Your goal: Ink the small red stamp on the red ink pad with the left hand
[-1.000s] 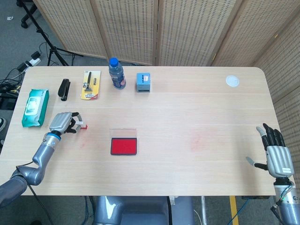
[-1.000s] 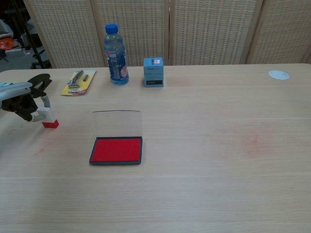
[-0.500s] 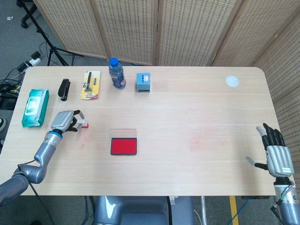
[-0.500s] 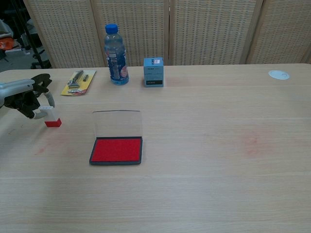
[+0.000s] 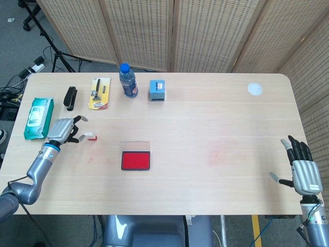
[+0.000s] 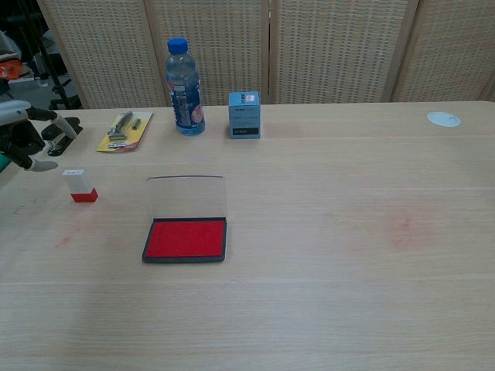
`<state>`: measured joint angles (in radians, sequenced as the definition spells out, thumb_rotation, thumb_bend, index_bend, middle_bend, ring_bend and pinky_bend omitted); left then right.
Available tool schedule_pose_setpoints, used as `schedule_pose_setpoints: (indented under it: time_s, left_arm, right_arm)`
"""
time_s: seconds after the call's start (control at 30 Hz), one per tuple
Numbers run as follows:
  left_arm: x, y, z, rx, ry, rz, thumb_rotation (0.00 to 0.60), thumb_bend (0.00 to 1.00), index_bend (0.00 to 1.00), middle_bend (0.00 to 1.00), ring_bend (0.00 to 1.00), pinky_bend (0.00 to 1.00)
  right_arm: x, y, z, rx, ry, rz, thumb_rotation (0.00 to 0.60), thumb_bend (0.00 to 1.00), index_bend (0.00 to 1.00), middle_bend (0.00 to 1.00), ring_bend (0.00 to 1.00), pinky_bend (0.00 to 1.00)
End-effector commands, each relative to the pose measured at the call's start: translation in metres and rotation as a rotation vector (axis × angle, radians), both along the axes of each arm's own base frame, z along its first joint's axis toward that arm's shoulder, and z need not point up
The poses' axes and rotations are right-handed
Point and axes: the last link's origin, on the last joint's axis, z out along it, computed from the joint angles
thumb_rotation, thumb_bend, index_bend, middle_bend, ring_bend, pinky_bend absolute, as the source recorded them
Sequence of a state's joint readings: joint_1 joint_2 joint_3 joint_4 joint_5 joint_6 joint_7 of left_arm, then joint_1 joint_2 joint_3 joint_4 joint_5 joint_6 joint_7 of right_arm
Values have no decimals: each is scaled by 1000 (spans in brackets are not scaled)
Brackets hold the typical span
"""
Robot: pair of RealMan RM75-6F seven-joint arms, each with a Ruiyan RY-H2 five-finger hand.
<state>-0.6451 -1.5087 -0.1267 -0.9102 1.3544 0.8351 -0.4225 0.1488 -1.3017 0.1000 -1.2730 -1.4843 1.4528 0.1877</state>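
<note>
The small stamp [image 5: 91,137] [image 6: 80,185], white on top with a red base, stands upright on the table by itself, left of the ink pad. The red ink pad [image 5: 135,160] [image 6: 186,239] lies open, its clear lid [image 6: 186,197] folded back behind it. My left hand [image 5: 64,129] [image 6: 19,133] is just left of the stamp, apart from it, fingers spread and holding nothing. My right hand [image 5: 303,172] is held above the table's near right corner, fingers spread and empty; only the head view shows it.
Along the back stand a water bottle [image 5: 128,80] [image 6: 183,77] and a small blue box [image 5: 157,90]. A yellow razor card [image 5: 99,93], a black stapler [image 5: 70,98] and a wipes pack [image 5: 39,118] lie at the back left. A white disc [image 5: 254,88] lies back right.
My left hand has let go of the stamp and drawn back to the left with its fingers spread. The stamp stays standing on the table. The right hand has not moved.
</note>
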Motion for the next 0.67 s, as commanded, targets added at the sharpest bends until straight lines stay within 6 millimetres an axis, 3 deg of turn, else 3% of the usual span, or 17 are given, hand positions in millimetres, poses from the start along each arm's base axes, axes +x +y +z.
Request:
schedule_pose_setpoints:
  time_s: [0.03, 0.13, 0.2, 0.27, 0.3, 0.37, 0.67]
  left_arm:
    - [-1, -12, 31, 43, -3, -45, 600, 238, 247, 838, 950, 922]
    - [-3, -25, 56, 65, -12, -54, 600, 196, 141, 539, 602, 675]
    - [-5, -36, 71, 99, -30, -58, 600, 167, 100, 167, 233, 377]
    - [-8, -51, 85, 157, -67, -61, 600, 157, 95, 8, 48, 166]
    - [-10, -58, 90, 189, -79, -57, 600, 155, 94, 0, 8, 83]
    - [-19, -75, 99, 263, -91, -44, 600, 152, 94, 0, 0, 13]
    - [-37, -117, 119, 422, -87, 12, 600, 147, 73, 0, 0, 0]
  right_arm:
    - [1, 1, 0, 1, -2, 3, 600, 40, 0, 0, 0, 0]
    - [2, 1, 1, -2, -4, 9, 600, 40, 0, 0, 0, 0]
    - [3, 2, 2, -6, -6, 13, 600, 41, 0, 0, 0, 0]
    - [4, 3, 3, -9, -9, 17, 600, 41, 0, 0, 0, 0]
    - [4, 3, 3, -11, -9, 19, 600, 41, 0, 0, 0, 0]
    - [5, 4, 5, -17, -11, 23, 600, 40, 0, 0, 0, 0]
    - [8, 7, 10, -35, -4, 44, 600, 39, 0, 0, 0, 0]
